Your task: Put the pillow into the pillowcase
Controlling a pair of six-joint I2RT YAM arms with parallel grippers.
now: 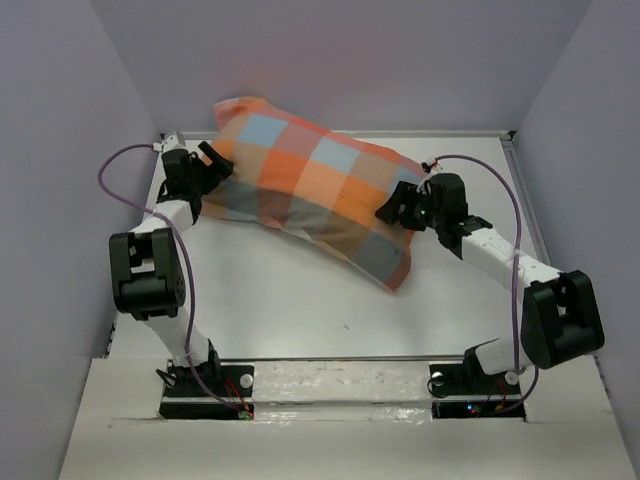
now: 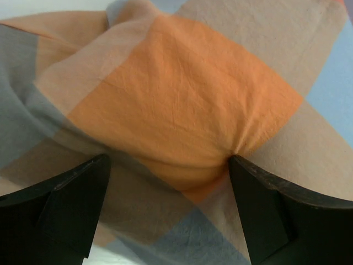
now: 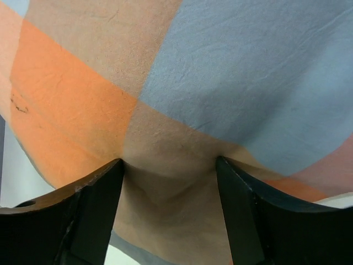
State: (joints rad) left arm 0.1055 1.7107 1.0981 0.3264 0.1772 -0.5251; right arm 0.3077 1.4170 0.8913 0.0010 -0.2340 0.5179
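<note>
Both grippers closing on pillowcase [image 1: 310, 195] | plump, filled | contents hidden

White table [image 1: 290, 300] carries the plump checked pillowcase [image 1: 300, 185]

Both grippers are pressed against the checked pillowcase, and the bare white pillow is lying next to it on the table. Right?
Not quite. No bare white pillow shows in the top external view; the pillowcase looks plump and filled, on the table. The rest holds: the left gripper and right gripper both press into its fabric.
</note>
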